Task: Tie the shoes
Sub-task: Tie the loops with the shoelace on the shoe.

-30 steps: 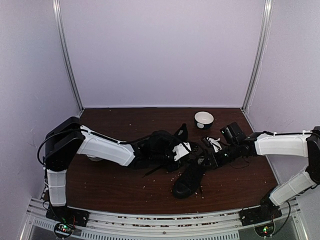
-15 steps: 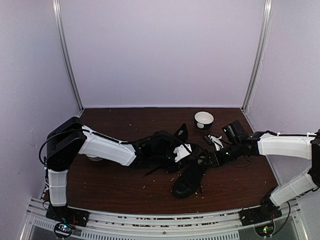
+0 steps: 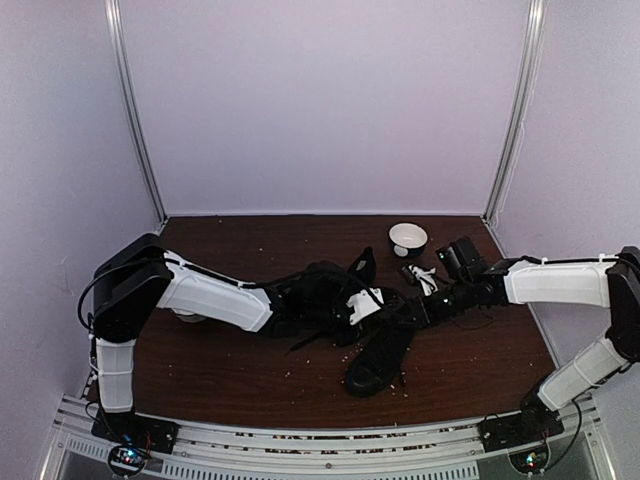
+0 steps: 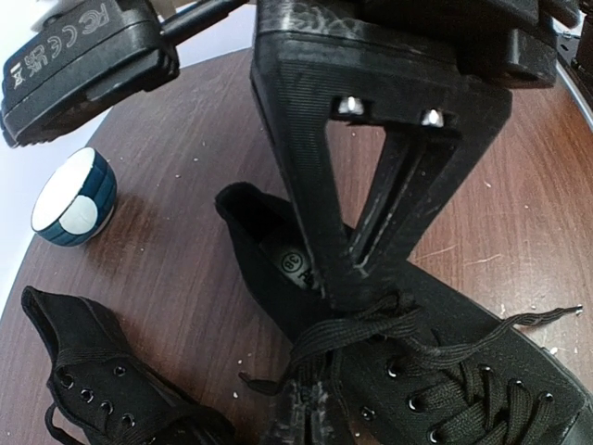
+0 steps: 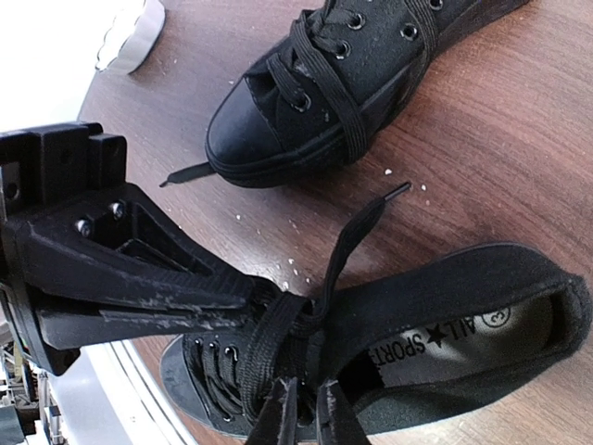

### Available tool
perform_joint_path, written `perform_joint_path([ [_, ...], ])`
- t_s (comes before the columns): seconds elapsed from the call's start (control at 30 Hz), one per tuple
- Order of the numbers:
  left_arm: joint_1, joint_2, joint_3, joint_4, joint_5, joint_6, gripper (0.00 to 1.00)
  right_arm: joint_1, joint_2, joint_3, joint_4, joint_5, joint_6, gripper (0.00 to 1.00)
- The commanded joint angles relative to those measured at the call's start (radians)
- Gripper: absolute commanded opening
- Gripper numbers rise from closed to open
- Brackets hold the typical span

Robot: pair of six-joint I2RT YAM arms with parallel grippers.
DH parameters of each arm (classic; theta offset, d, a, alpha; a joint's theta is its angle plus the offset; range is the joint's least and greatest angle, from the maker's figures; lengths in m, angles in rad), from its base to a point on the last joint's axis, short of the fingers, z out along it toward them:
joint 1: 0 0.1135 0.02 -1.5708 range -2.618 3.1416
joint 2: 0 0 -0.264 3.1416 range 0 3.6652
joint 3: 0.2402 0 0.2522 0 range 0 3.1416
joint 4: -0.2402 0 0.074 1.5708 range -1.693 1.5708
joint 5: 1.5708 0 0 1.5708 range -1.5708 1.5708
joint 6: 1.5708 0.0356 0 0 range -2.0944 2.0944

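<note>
Two black shoes lie mid-table. The near shoe (image 3: 378, 358) (image 4: 463, 371) (image 5: 482, 306) points toward the front edge, and both grippers meet over its laces. My left gripper (image 3: 385, 304) (image 4: 310, 394) is shut on a bunch of lace (image 4: 371, 329) at the top eyelets. My right gripper (image 3: 413, 311) (image 5: 307, 389) pinches a lace loop (image 5: 269, 343) from the other side, its fingers almost touching. One free lace end (image 5: 366, 227) trails onto the wood. The other shoe (image 3: 320, 285) (image 4: 102, 399) (image 5: 343, 83) lies partly under my left arm.
A white bowl (image 3: 407, 238) (image 4: 74, 197) (image 5: 130, 37) stands at the back right of the brown table (image 3: 220, 360). Pale crumbs are scattered over the wood. Lilac walls close in the back and both sides.
My right arm has drifted slightly toward the back with the lace loop still pinched. The left arm and both shoes have stayed put.
</note>
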Motion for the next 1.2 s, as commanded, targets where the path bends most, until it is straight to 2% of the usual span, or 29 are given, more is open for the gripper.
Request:
perform_joint_path([
  [0.0,0.004,-0.008,-0.005,0.050,0.013,-0.008,0.00,0.016,-0.001,0.008,0.029,-0.004,0.019,0.08],
  [0.4,0.004,-0.007,-0.005,0.051,0.016,-0.009,0.00,0.055,0.015,0.027,-0.023,0.082,0.004,0.06],
  [0.67,0.004,-0.008,-0.007,0.047,0.017,-0.008,0.00,0.084,0.028,0.034,-0.018,0.065,0.021,0.11],
  [1.17,0.006,-0.008,-0.010,0.050,0.019,-0.006,0.00,0.168,0.057,0.104,-0.160,0.276,0.033,0.17],
])
